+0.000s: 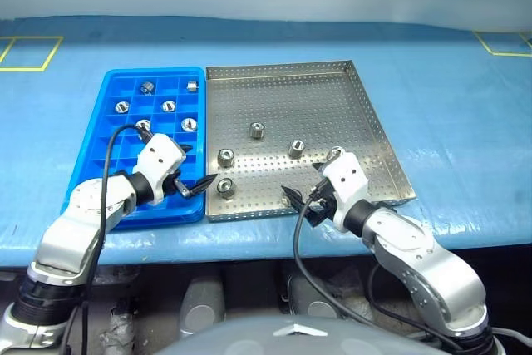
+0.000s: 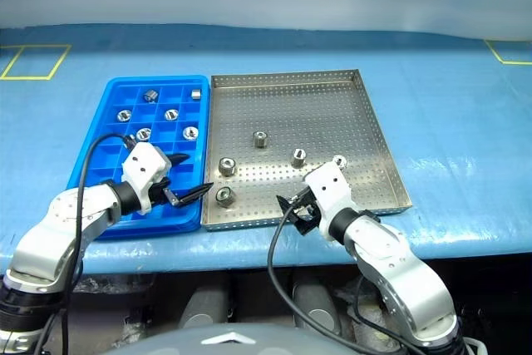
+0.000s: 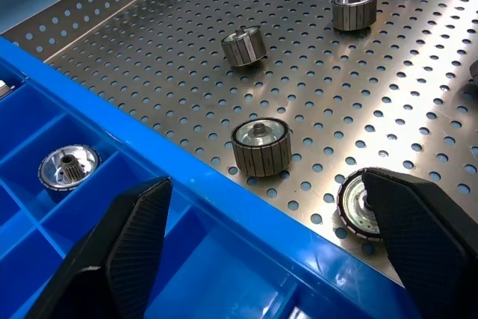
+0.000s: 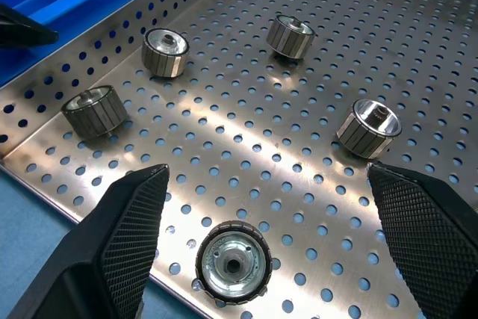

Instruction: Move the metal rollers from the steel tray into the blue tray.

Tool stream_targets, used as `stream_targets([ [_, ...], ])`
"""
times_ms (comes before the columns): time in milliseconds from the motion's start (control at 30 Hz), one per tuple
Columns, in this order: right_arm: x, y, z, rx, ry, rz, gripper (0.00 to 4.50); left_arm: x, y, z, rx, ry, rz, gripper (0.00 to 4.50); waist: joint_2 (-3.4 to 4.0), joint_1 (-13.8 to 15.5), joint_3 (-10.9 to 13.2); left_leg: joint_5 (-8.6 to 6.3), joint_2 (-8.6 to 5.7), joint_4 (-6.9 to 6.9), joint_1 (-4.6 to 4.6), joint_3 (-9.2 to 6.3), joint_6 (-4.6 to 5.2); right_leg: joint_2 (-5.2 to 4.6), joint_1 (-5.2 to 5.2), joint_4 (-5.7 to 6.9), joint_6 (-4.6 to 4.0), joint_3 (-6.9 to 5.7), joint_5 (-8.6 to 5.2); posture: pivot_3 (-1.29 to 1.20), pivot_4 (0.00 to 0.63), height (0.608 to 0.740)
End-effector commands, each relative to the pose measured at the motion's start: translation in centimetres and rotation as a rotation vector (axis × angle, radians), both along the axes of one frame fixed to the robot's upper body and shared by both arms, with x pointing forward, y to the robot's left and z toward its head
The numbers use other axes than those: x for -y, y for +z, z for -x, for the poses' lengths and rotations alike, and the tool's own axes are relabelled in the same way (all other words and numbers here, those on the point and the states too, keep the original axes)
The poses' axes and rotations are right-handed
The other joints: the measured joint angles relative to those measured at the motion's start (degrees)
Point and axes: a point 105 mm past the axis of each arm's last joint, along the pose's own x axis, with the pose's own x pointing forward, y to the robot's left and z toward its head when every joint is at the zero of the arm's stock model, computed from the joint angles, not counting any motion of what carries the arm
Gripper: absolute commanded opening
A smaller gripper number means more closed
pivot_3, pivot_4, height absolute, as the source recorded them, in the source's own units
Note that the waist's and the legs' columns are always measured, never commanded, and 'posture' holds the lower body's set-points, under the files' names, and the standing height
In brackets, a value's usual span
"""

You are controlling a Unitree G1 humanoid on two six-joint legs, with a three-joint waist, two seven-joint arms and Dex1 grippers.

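A blue-covered table (image 1: 449, 139) carries everything. The landmark here is the steel tray (image 1: 366, 114), a large perforated square pan with a low rim.

Flush against the steel tray's left rim sits the blue tray (image 1: 108, 93), its grid of small square compartments running the same depth as the pan. Six metal rollers (image 1: 147, 86) rest in its far compartments, one to a cell — two in the farthest row, with the others stepping nearer toward the steel tray's side.

Five rollers lie on the steel tray's floor: one near the centre (image 1: 257, 130), one a little nearer and to the right (image 1: 296, 149), one by the right gripper's housing (image 1: 336, 154), one toward the left rim (image 1: 225, 156), and the nearest one (image 1: 226, 188) close to the tray's near left corner. The right wrist view adds another lying end-up at the tray's near edge (image 4: 232, 260), between that gripper's fingers but apart from both.

The left gripper (image 1: 192, 186) hangs over the seam between the two trays, at the steel tray's near left corner, fingers spread wide and holding nothing; one finger (image 3: 426, 222) stands just over the nearest roller.

The right gripper (image 1: 297, 199) hovers at the steel tray's near rim, just right of its middle — fingers (image 4: 127, 229) likewise parted and empty.
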Motion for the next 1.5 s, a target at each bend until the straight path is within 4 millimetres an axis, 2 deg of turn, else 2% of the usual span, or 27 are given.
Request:
stream_targets([
  [33, 0.3, 0.7, 0.0, 0.018, -0.027, -0.028, 4.50, 0.1, 0.8, -0.1, 0.034, 0.000, 0.012, 4.48, 0.00, 0.01, 0.00, 0.00, 0.00, 0.00, 0.00, 0.00, 0.00, 0.00, 0.00, 0.00, 0.00, -0.01, 0.00, 0.03, 0.150, 0.740],
  [233, 0.3, 0.7, 0.0, 0.011, -0.029, -0.026, 4.50, 0.1, 1.0, -0.1, 0.036, 0.008, 0.029, 4.48, 0.00, -0.03, 0.00, 0.00, 0.00, 0.00, 0.01, 0.00, 0.00, 0.01, 0.00, 0.02, 0.00, -0.01, 0.00, 0.03, 0.150, 0.740],
  [367, 0.2, 0.9, -0.1, 0.021, -0.032, -0.033, 4.50, 1.0, 3.8, -1.0, 0.089, 0.012, 0.136, 4.48, -0.04, 0.25, 0.02, 0.00, 0.00, 0.02, 0.00, -0.02, 0.00, 0.01, 0.01, 0.02, 0.01, -0.02, 0.01, 0.03, 0.150, 0.740],
  [567, 0.1, 1.3, -0.6, 0.051, -0.052, -0.044, 4.50, 3.3, 6.0, -4.1, 0.037, -0.074, 0.122, 4.48, -0.06, 0.63, 0.02, 0.01, -0.04, 0.20, -0.01, -0.07, 0.00, 0.02, 0.09, 0.08, 0.07, -0.04, 0.04, 0.03, 0.150, 0.740],
  [700, 0.3, 1.5, -1.2, 0.079, -0.084, -0.046, 4.50, 5.9, 7.3, -7.9, 0.025, -0.160, 0.045, 4.48, -0.09, 0.75, 0.04, 0.01, -0.09, 0.21, -0.01, -0.08, 0.00, 0.02, 0.12, 0.06, 0.11, -0.02, 0.07, 0.02, 0.150, 0.740],
  [900, 0.5, 1.8, -1.6, 0.100, -0.141, -0.072, 4.50, 8.6, 5.4, -14.0, -0.042, -0.132, -0.052, 4.48, -0.09, 0.38, 0.03, -0.04, -0.16, 0.23, -0.10, -0.12, 0.08, 0.02, 0.11, 0.02, 0.20, 0.03, 0.12, -0.03, 0.150, 0.740],
  [967, 0.5, 1.7, -1.5, 0.096, -0.158, -0.080, 4.50, 9.1, 4.4, -15.1, -0.079, -0.104, -0.041, 4.48, -0.09, -0.17, 0.03, -0.08, -0.17, 0.24, -0.18, -0.12, 0.15, 0.03, 0.03, 0.01, 0.35, 0.04, 0.21, -0.06, 0.150, 0.740],
  [1167, 1.0, 1.4, -1.0, 0.090, -0.210, -0.090, 4.50, 10.4, 0.8, -14.9, -0.193, -0.173, -0.126, 4.48, -0.08, -1.95, 0.04, -0.23, -0.20, 0.25, -0.50, -0.24, 0.43, 0.02, -0.17, 0.00, 0.23, -0.01, 0.24, -0.10, 0.150, 0.740],
  [1500, 1.2, 1.4, -1.0, 0.094, -0.240, -0.095, 4.50, 9.3, -1.4, -14.4, -0.240, -0.196, -0.238, 4.48, -0.08, -2.85, 0.04, -0.27, -0.25, 0.60, -0.62, -0.32, 0.48, -0.01, -0.15, 0.14, 0.47, -0.01, 0.17, -0.12, 0.150, 0.740],
])
